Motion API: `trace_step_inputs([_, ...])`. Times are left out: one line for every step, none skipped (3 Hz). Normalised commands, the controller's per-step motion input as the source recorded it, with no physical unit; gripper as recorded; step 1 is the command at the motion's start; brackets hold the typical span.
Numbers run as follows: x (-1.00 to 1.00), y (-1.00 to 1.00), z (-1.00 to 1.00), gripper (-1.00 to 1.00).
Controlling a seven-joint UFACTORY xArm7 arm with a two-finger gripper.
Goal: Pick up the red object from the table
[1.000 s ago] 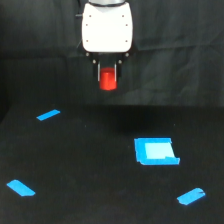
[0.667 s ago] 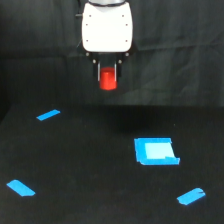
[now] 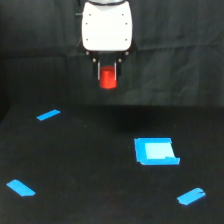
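- Now I am seeing the tool (image 3: 108, 75) closing its dark fingers on the red block (image 3: 108, 80), which is hanging clear above the tabletop (image 3: 90, 165).
- I am judging the grip to be narrow: the block is sitting low between the fingers, so a jolt could be letting it slip.
- If it is dropping, it could be rolling toward the blue square (image 3: 155, 151) or the tape strip (image 3: 48, 115).

arm (image 3: 107, 25) cut off by top edge, red object (image 3: 108, 80) partly hidden between claw (image 3: 108, 75) fingers
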Motion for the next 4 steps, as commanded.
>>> trace_step_inputs([-0.01, 0.01, 0.09, -0.99])
trace_step_inputs([-0.01, 0.02, 0.04, -0.99])
trace_step_inputs([-0.01, -0.03, 0.09, -0.99])
trace_step_inputs([-0.01, -0.09, 0.16, -0.99])
